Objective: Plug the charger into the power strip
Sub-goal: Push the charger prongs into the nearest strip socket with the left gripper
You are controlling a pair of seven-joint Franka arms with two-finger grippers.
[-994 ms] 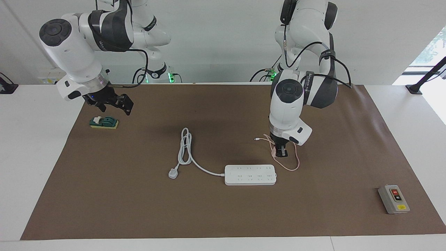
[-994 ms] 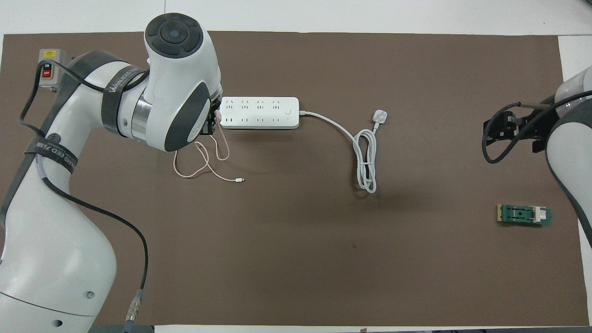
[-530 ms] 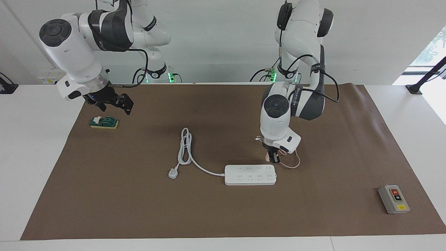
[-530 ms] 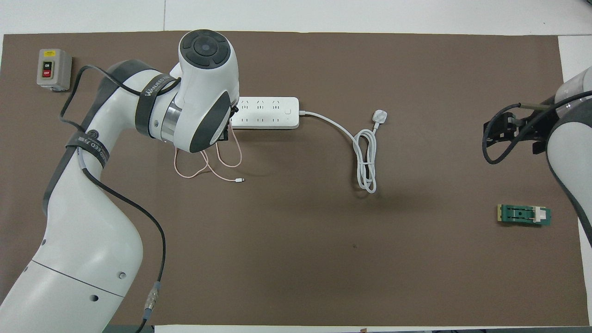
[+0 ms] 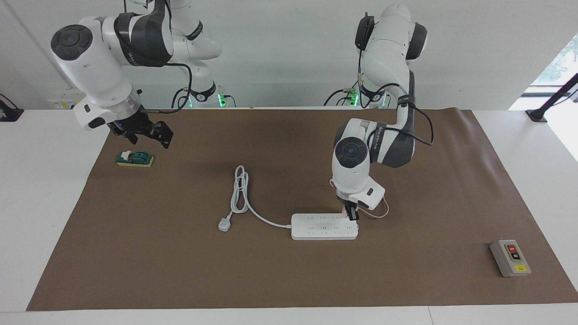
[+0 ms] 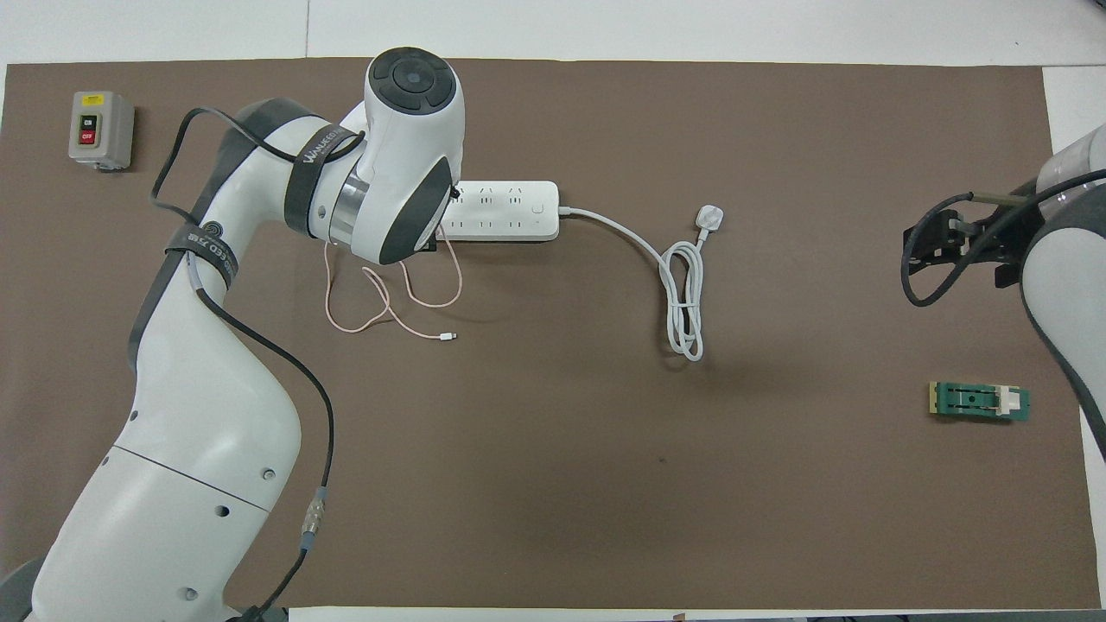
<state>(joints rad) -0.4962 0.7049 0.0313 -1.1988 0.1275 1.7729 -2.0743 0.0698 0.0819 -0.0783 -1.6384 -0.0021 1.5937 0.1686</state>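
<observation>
Left gripper (image 5: 351, 213) clamped on the light, rigid charger (image 5: 348, 208) by its cube sides, directly over the power strip (image 5: 323, 226); limp cable trails; right gripper (image 5: 156, 134) open, idle.

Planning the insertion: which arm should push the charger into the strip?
Left: its hand holds the charger right over the strip's end. The right hand waits, open, above the mat's right edge.
</observation>
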